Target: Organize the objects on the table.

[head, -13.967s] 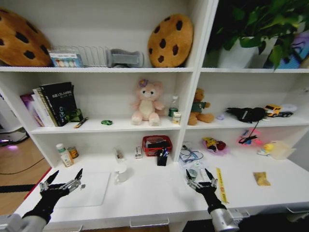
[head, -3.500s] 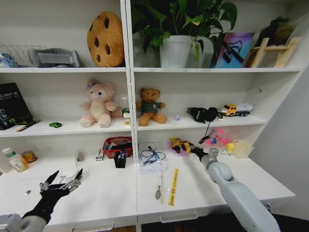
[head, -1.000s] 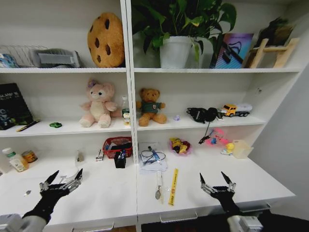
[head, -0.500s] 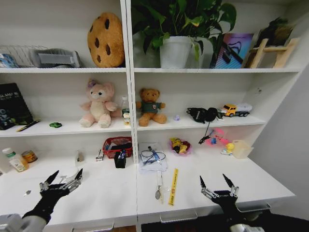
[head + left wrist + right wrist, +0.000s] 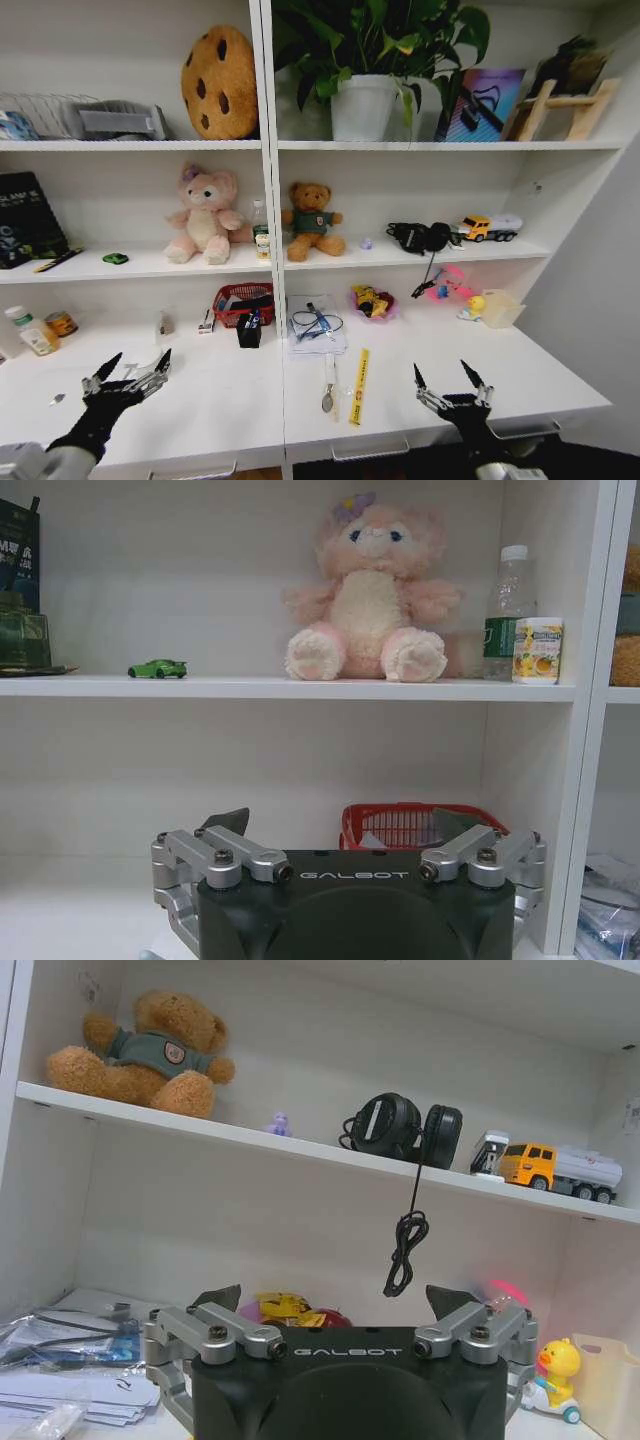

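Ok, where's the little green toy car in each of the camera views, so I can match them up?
Head view: the green toy car sits on the middle shelf of the left bay, left of the pink plush bear and apart from it.
Left wrist view: the car is on that same shelf, again apart from the bear.
Right wrist view: not in it.
Shared landmark: the pink plush bear, in the head and left wrist views.

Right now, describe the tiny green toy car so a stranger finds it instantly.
Find the pink plush bear on the middle shelf. Toward the dark books from it sits the green toy car: the only car there, far smaller than the bear, beside a slanted pen.
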Available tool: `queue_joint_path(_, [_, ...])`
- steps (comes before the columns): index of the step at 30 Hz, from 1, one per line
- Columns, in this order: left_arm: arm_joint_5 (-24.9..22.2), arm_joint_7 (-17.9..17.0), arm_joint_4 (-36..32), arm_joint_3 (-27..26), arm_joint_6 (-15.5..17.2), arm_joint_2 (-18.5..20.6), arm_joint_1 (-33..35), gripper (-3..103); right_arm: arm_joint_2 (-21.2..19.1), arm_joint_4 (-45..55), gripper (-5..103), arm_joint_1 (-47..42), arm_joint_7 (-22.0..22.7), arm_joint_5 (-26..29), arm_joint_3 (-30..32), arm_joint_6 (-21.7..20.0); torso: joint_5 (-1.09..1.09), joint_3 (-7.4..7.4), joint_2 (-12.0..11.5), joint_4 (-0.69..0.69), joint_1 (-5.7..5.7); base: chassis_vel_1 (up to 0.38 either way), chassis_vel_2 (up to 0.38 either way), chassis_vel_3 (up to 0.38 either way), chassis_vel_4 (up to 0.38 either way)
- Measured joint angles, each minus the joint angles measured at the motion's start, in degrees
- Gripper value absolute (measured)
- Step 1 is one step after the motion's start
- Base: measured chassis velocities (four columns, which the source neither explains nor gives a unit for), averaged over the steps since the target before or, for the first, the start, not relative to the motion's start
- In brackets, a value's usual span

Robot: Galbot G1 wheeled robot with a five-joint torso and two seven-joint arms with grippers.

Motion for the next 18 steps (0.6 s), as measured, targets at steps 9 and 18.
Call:
queue_joint_path(9, [0.0, 0.0, 0.0, 0.0, 0.0, 0.0, 0.0, 100, 0.0, 0.0, 100, 0.0, 0.0, 0.0, 0.0, 0.0, 0.0, 0.0, 0.0, 0.01, 0.0, 0.125, 0.116, -0.112, -0.114])
queue_joint_path(18, [0.0, 0.0, 0.0, 0.0, 0.0, 0.0, 0.0, 100, 0.0, -0.1, 100, 0.1, 0.0, 0.1, 0.0, -0.1, -0.02, 0.0, 0.0, 0.01, 0.01, 0.228, 0.245, -0.243, -0.23])
